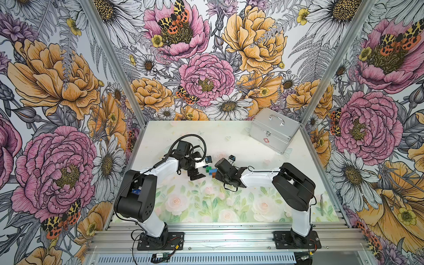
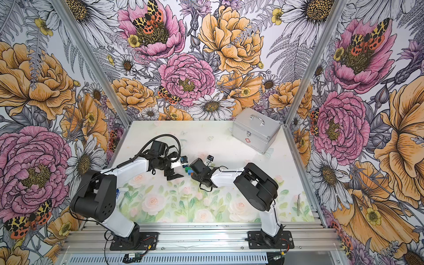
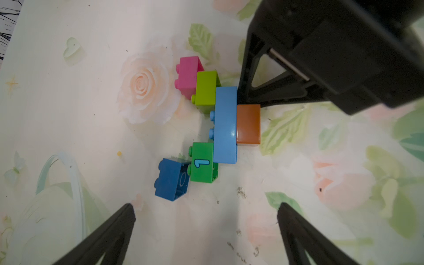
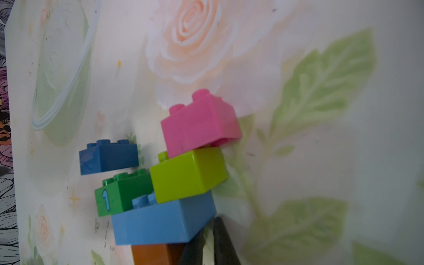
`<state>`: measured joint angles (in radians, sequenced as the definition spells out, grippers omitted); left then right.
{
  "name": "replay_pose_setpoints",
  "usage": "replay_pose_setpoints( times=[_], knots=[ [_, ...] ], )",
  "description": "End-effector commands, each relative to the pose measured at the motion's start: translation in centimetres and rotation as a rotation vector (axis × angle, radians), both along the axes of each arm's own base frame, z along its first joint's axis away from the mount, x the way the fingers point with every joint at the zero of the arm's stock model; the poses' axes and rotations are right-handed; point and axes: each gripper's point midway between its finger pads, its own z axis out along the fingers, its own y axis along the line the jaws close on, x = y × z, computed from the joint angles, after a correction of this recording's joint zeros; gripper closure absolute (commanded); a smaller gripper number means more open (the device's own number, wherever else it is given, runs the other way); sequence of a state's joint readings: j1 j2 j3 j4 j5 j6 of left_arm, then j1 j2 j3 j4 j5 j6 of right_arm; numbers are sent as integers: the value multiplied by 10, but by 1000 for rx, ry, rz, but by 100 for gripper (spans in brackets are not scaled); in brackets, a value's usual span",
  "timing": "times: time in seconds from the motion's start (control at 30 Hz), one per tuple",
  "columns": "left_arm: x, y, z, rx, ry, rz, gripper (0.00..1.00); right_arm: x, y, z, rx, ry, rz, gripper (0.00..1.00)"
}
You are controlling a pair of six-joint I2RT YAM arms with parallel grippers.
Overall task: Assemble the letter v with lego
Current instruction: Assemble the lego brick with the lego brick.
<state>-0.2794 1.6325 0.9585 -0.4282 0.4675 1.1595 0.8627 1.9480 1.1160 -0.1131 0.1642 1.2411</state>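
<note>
The lego lies flat on the table as the letter v (image 1: 210,171). In the left wrist view an orange brick (image 3: 248,124) is the point, against a long light blue brick (image 3: 226,125). Lime (image 3: 206,90) and pink (image 3: 188,76) bricks make one arm, and a green brick (image 3: 203,163) starts the other. The dark blue brick (image 3: 172,180) lies askew at the green one's studs, with a gap in the right wrist view (image 4: 109,158). My left gripper (image 3: 206,212) hangs open just short of the dark blue brick, holding nothing. My right gripper (image 4: 210,238) is shut, tips against the light blue brick's (image 4: 163,222) end beside the orange one.
A silver metal case (image 1: 274,133) stands at the back right of the table. A thin dark tool (image 1: 322,204) lies near the right edge. Both arms meet over the table's middle, close on either side of the bricks (image 2: 188,171).
</note>
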Motion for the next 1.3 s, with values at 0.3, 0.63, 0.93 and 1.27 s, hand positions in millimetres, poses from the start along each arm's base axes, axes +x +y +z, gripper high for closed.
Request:
replay_pose_setpoints(
  times=[0.3, 0.63, 0.93, 1.27],
  knots=[
    [27, -12, -12, -82, -35, 2, 2, 5, -7, -7, -20, 8, -29, 87],
    [33, -13, -26, -95, -28, 39, 5, 7, -2, -8, -8, 13, -33, 87],
    [36, -7, -31, -70, -14, 55, 12, 7, 0, -10, -2, 23, -38, 87],
    [36, -11, -32, -65, -13, 39, 20, 6, 1, -14, -2, 31, -43, 87]
  ],
)
